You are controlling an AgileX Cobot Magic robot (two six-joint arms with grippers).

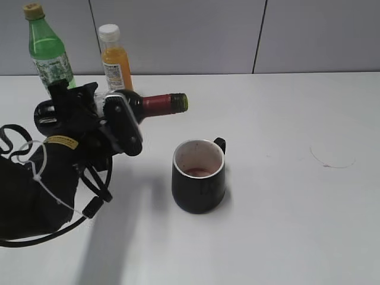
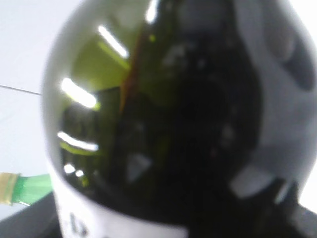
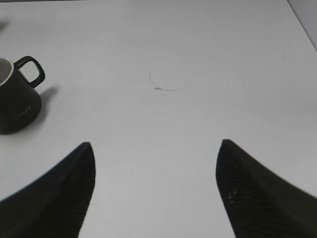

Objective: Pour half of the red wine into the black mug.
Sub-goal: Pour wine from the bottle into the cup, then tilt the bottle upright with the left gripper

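Left fingers (image 1: pixel 122 122) gripping red wine (image 1: pixel 148 104) (level), black mug (image 1: pixel 199 176) holding some, right fingers (image 3: pixel 156 163) spread wide

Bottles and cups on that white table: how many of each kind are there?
Bottles: 3 (green bottle, orange juice bottle, wine bottle held sideways in the left claw)
Mugs: 1 (black mug)
Total: 4

The left gripper (image 1: pixel 119 122) holds the wine bottle (image 1: pixel 151 103) on its side, up and left of the black mug (image 1: pixel 199 176). The open mouth does not reach over the mug's rim. A little red wine (image 1: pixel 198 172) lies in the mug. Behind the wine bottle stand a green bottle (image 1: pixel 48 52) and an orange juice bottle (image 1: pixel 115 59).
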